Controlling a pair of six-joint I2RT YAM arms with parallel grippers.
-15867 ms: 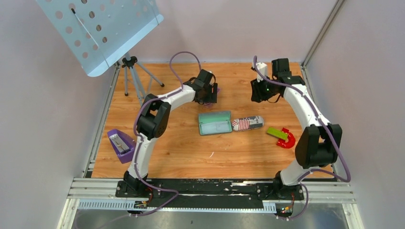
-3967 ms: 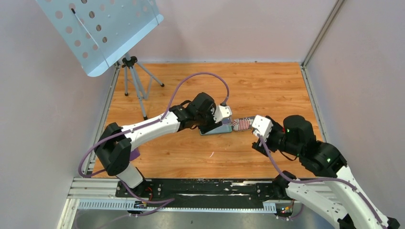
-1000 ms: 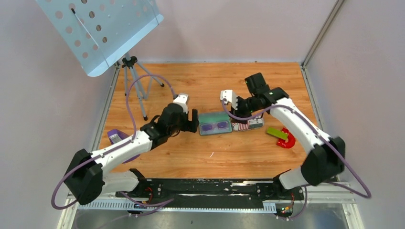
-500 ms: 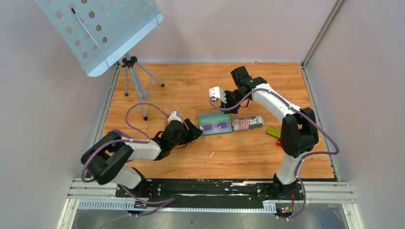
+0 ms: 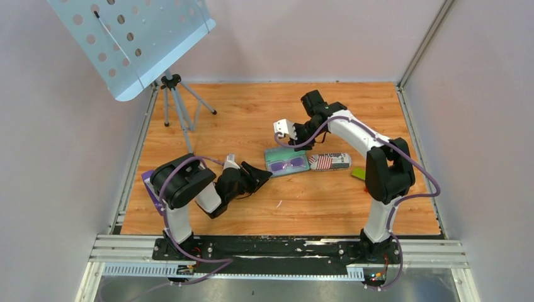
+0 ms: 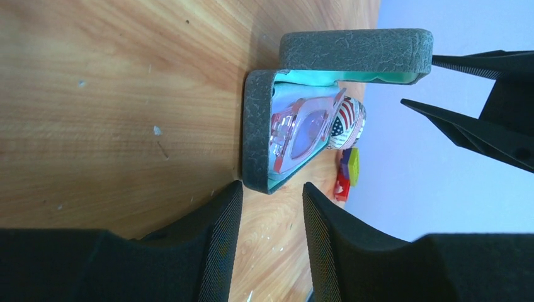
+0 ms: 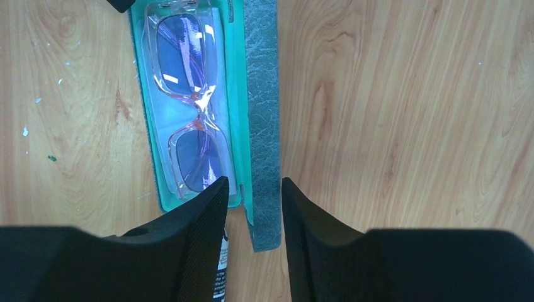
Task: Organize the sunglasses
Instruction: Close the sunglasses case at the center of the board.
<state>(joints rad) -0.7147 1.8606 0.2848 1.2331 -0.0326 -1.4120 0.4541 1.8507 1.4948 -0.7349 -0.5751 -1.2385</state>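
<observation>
Top view: small purple-pink sunglasses (image 5: 286,165) lie inside open grey hard case with teal lining (image 5: 269,168), middle of wooden surface (image 5: 252,113); flag-pattern case (image 5: 330,162) just beside. Left fingers (image 5: 255,173) near case's near corner, right fingers (image 5: 295,139) over far edge

Left wrist: left fingers (image 6: 220,220) apart, holding nothing; lid (image 6: 352,50) half up

Right wrist: right fingers (image 7: 201,214) apart above lid, cannot tell if touching

Risk: fast lid push may pinch frame; one-sided push may slide case

sunglasses (image 7: 194,104) in case (image 7: 263,94), second case (image 5: 329,162) right
</observation>
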